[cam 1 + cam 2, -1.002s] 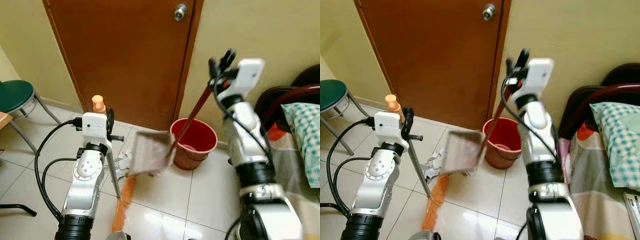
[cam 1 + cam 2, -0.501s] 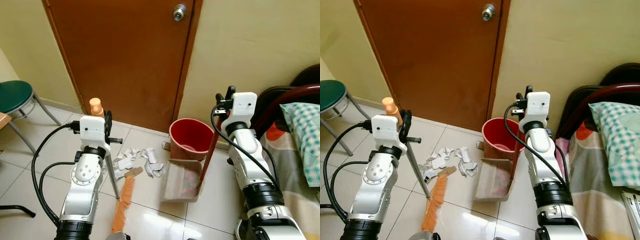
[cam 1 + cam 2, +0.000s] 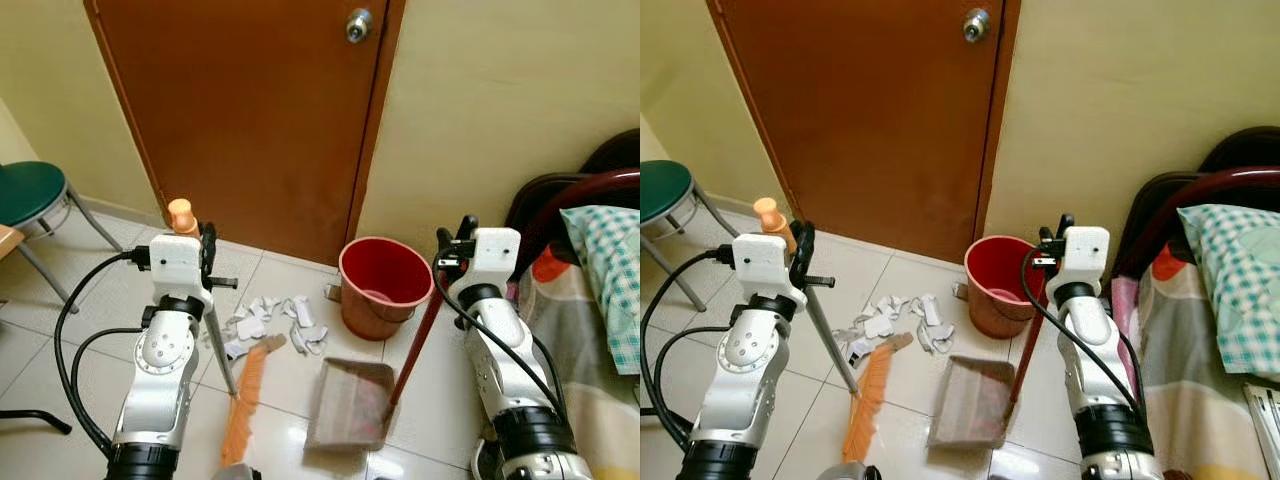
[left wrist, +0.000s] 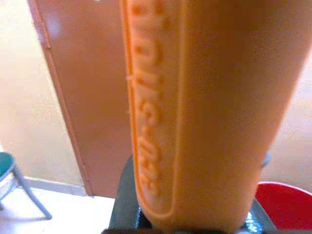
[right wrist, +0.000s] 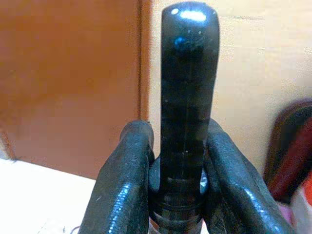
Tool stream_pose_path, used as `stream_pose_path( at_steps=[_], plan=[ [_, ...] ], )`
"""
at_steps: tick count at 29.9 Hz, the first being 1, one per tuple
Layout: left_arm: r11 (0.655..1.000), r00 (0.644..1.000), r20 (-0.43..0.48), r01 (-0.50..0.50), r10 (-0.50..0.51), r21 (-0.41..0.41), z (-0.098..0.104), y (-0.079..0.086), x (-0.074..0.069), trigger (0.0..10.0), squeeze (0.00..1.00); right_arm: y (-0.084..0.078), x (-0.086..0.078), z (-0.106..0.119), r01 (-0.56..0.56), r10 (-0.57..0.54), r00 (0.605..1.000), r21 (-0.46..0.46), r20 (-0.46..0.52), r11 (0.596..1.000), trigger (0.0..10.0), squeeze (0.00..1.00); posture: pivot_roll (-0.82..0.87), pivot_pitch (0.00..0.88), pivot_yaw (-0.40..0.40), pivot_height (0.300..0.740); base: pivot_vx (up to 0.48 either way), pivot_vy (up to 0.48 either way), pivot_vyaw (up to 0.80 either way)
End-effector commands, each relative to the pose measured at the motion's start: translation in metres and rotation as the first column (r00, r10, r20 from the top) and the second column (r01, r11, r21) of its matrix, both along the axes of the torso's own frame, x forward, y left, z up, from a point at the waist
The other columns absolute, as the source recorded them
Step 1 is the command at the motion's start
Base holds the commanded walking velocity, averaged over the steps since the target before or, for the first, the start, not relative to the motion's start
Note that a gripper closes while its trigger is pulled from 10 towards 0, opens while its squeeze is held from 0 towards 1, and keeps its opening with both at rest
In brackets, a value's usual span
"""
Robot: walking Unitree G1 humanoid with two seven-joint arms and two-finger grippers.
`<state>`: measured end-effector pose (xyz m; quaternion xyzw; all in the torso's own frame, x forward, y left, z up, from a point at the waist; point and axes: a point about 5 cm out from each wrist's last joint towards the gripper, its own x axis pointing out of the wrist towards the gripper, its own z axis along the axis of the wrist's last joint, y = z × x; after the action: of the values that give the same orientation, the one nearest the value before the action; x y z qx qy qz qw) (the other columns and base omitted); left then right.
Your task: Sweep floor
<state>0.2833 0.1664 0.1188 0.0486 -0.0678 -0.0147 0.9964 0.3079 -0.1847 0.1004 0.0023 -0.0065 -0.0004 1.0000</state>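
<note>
Both hands clamped — left hand [image 3: 207, 262] on broom [image 3: 243, 400], right hand [image 5: 176, 161] on dustpan [image 3: 352, 402] handle

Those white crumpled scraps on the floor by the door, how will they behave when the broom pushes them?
The crumpled paper scraps look thin and light, so they would probably slide easily on the glossy tiles. Being loose, separate pieces, some may scatter past the broom. They look soft, so they likely crumple rather than break.
</note>
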Motion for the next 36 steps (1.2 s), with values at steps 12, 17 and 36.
stream_pose_path(
  at_steps=[12,17,36],
  plan=[
    [0.999,0.999,-0.013,0.044,-0.044,-0.006,-0.0031,-0.0088,-0.0009,10.0,0.0,0.0015,-0.0044,0.0077,-0.001,0.001,1.0,-0.001,0.027,1.0,10.0,0.0,-0.02,0.0,-0.024,0.74,0.292,0.0,-0.06],
    [0.999,0.999,-0.02,0.043,-0.043,-0.014,-0.0043,-0.0108,-0.0017,10.0,0.0,0.0032,-0.0057,0.0065,-0.012,0.012,1.0,-0.008,0.018,1.0,10.0,0.0,-0.02,0.0,-0.029,0.74,0.288,0.0,0.0],
    [0.999,0.999,-0.023,0.04,-0.041,-0.023,-0.0043,-0.0122,-0.0009,10.0,0.0,0.0059,-0.0033,0.009,-0.029,0.03,0.999,-0.017,0.021,0.999,10.0,0.0,-0.02,0.0,-0.029,0.74,0.0,0.411,0.0]
  ],
)
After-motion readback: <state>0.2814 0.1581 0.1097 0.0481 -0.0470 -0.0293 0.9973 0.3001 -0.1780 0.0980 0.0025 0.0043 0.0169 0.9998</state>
